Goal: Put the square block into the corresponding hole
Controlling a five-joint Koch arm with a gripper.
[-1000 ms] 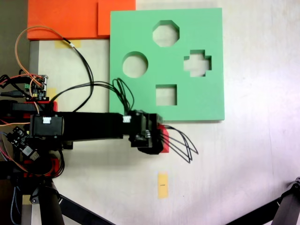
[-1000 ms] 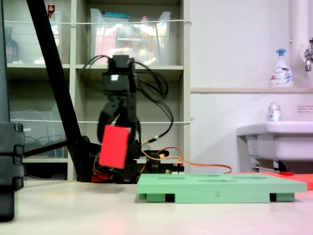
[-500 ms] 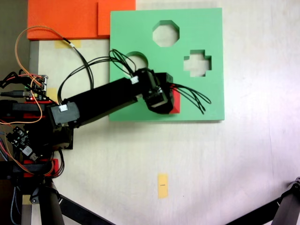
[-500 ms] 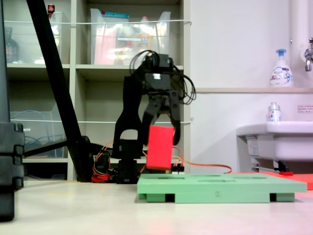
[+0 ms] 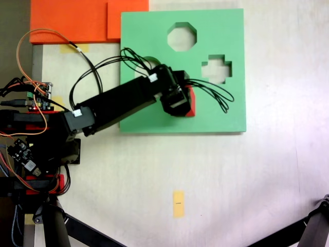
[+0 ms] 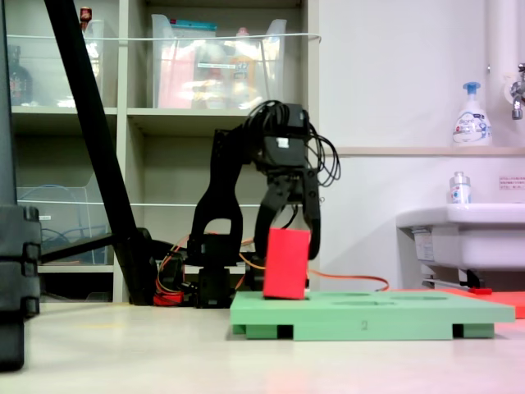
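Observation:
The square block (image 6: 286, 263) is a bright red foam piece held upright between the jaws of my gripper (image 6: 292, 246), its lower edge right at the top face of the green board (image 6: 369, 316). From above, my gripper (image 5: 181, 101) hangs over the board (image 5: 216, 108) where the square cutout lies, and a red sliver of the block (image 5: 191, 105) shows at its right side. The corresponding hole is hidden under the gripper and block. Whether the block's bottom is inside the cutout cannot be told.
The board also has an octagonal cutout (image 5: 181, 36), a cross-shaped cutout (image 5: 216, 69) and a round one partly under the arm. Orange foam sheets (image 5: 77, 20) lie at the back left, a yellow tape strip (image 5: 178, 204) on the table in front, electronics and wires (image 5: 36, 95) at the left.
The arm swung from the table in front of the board to over it, carrying the red block. Since half a second ago it shifted slightly and lowered the block to the board's surface.

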